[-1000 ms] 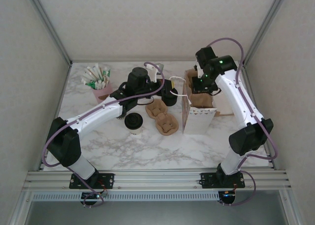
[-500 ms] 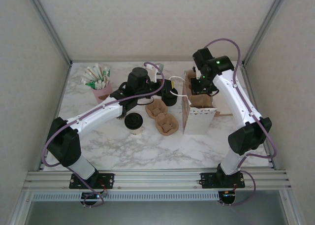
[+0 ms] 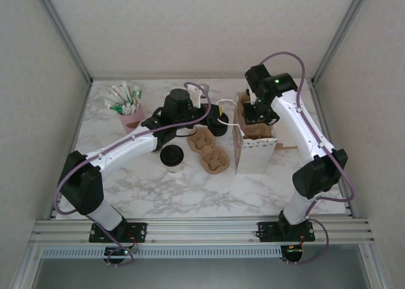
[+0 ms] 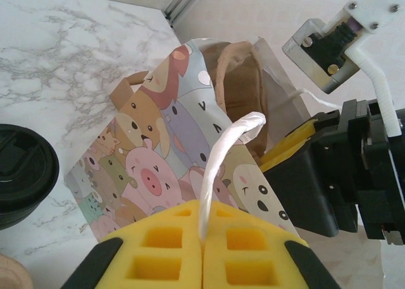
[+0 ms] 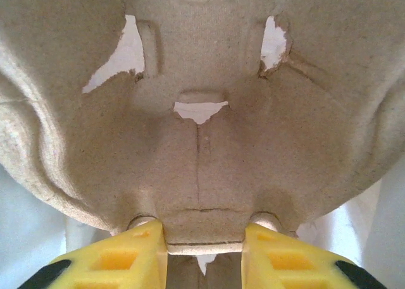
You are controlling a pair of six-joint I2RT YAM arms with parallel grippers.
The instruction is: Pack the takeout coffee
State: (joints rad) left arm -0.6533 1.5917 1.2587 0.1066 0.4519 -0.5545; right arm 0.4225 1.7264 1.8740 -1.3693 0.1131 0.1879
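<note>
The takeout coffee, a small white cup with a black lid, stands on the marble in front of my left arm, apart from both grippers. To its right stands the cartoon-animal paper bag. My left gripper is shut on the bag's white handle, its yellow pads pressed together around it. My right gripper is over the bag's open top. It is shut on the centre tab of a brown pulp cup carrier, which sits partly inside the bag.
A second pulp cup carrier lies between the coffee and the bag. A short black cylinder sits close beside my left gripper. A pink cup of sticks stands at the back left. Open marble lies along the front of the table.
My right gripper has shifted slightly lower over the bag, still holding the carrier. The left arm and the coffee have stayed put.
</note>
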